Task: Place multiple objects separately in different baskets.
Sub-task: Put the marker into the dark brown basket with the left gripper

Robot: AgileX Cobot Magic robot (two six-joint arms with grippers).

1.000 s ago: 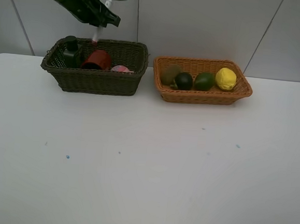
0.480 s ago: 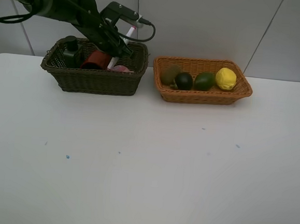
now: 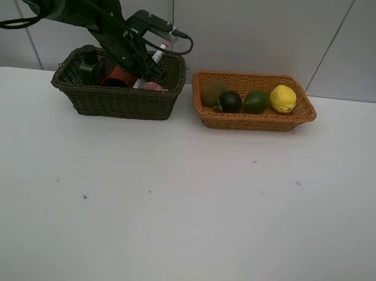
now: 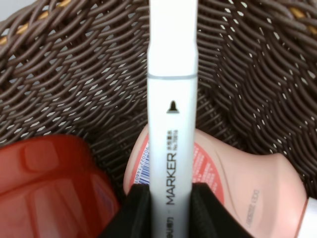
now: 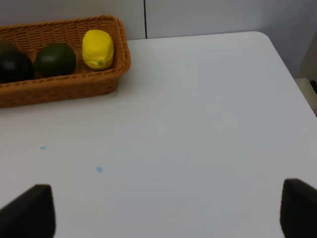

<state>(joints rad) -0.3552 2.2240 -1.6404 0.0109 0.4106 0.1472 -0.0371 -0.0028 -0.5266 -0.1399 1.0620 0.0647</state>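
While reaching over the dark basket (image 3: 116, 96) from the upper left of the high view: left gripper (image 3: 144, 54) clamped on the marker (image 3: 152, 62), black fingers (image 4: 134, 213) pressed to either side of the white barrel, which slants down into the basket interior. From the left wrist: marker (image 4: 172, 119) printed "MARKER", tip end toward the woven wall (image 4: 74, 74), pink bottle (image 4: 247, 183) lying beneath it, cup (image 4: 49, 188) just beside the bottle. Whether the marker tip touches anything: cannot be told.

Inside the dark basket, high view: pump bottle (image 3: 88, 64) upright at the left end, red cup (image 3: 118, 77) near the middle, pink bottle (image 3: 153, 86) toward the right end, partly hidden by the front wall.

Beside it, apart, on the white table (image 3: 183, 205): tan basket (image 3: 251, 119), holding in a row from left to right kiwi (image 3: 212, 92), dark fruit (image 3: 230, 101), avocado (image 3: 256, 101), lemon (image 3: 283, 98).

From the right wrist: right gripper (image 5: 163, 210) spread wide, fingertips (image 5: 29, 210) at the frame corners, nothing between them, above bare table (image 5: 198, 114); tan basket (image 5: 64, 87) with lemon (image 5: 97, 48), avocado (image 5: 57, 59) and dark fruit (image 5: 12, 64) farther off.
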